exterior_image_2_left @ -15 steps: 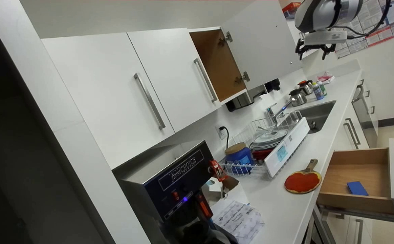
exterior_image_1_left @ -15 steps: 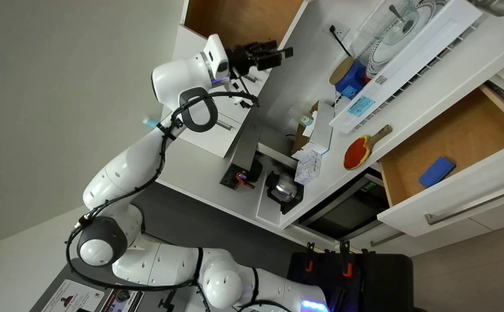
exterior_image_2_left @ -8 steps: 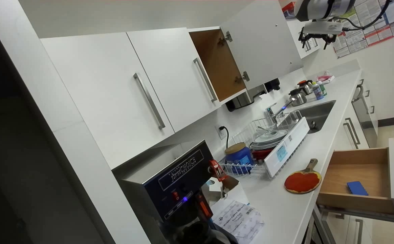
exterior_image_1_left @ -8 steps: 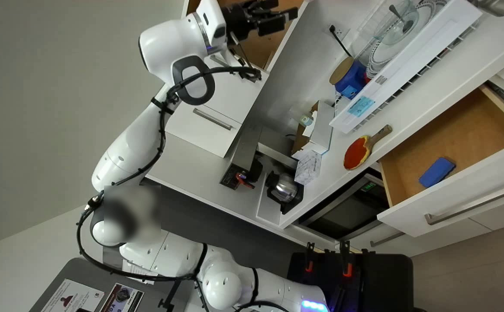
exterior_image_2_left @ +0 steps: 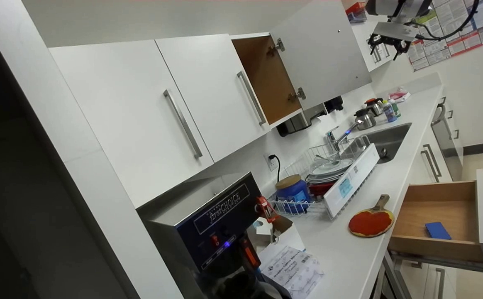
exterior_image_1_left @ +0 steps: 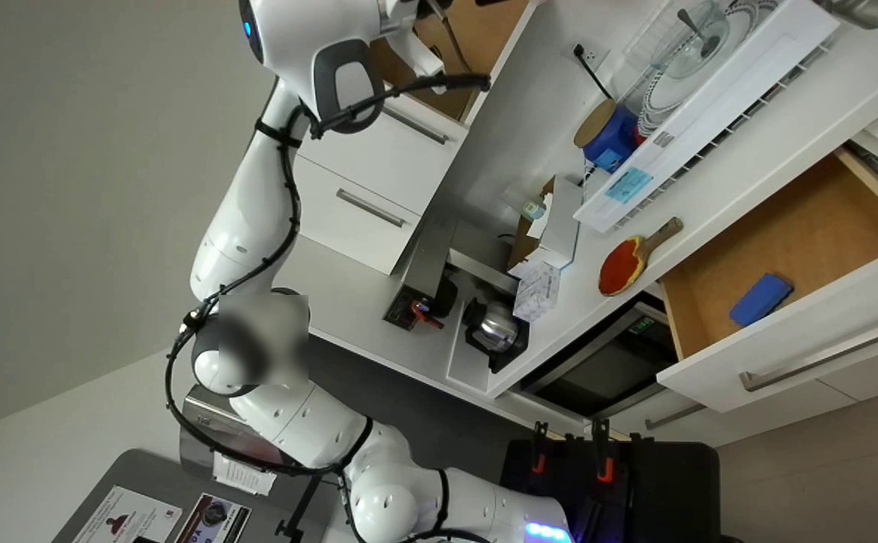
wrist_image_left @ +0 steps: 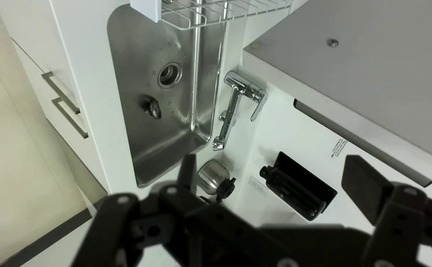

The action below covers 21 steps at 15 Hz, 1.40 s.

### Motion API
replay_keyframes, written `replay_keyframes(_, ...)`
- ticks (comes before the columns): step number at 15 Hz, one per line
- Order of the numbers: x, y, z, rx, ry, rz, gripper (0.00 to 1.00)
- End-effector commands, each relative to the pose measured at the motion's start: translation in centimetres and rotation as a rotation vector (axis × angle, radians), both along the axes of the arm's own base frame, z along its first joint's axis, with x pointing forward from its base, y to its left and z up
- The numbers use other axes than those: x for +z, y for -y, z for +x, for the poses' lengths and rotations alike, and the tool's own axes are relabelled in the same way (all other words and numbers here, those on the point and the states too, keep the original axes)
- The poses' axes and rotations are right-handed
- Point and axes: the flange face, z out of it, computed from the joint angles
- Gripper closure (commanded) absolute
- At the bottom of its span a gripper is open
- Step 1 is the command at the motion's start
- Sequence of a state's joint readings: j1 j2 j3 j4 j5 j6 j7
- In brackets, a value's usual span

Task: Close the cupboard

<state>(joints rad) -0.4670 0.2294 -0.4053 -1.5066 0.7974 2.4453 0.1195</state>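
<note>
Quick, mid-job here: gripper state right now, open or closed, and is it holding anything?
Gripper: open, jaws wide apart in the wrist view, holding nothing.

The cupboard (exterior_image_2_left: 260, 77) has a smooth, matt white door (exterior_image_2_left: 320, 54), a brown wooden inside and 2 metal hinges (exterior_image_2_left: 281, 45). The worktop (exterior_image_2_left: 337, 257) is smooth and white; the drawer (exterior_image_2_left: 457, 211) has a light wood interior. In the wrist view the sink (wrist_image_left: 138, 55) is satin metal, the tap (wrist_image_left: 234, 98) glossy chrome, the carafe (wrist_image_left: 212, 176) polished metal. The end effector (wrist_image_left: 273, 178) looks matt black, the arm (exterior_image_1_left: 241, 219) glossy white. The paddle (exterior_image_2_left: 368, 224) has a matt red face.
</note>
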Motion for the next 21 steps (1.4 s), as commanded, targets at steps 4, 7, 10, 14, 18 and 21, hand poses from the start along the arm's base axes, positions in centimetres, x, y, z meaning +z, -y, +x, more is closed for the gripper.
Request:
replay_keyframes(4,0.2,4.6,1.8,0.063,0.086,0.053,0.35)
replay_keyframes(7,0.1,5.4,2.4,0.099,0.131,0.081,0.59)
replay_keyframes(10,-0.6,5.7,3.3,0.133,0.135,0.136,0.81)
replay_keyframes(14,-2.2,4.3,4.7,0.228,0.082,0.22,1.0)
replay_keyframes(18,-2.9,2.6,5.1,0.337,0.06,0.275,1.0)
replay_keyframes(21,-3.2,1.0,5.4,0.419,0.037,0.32,1.0)
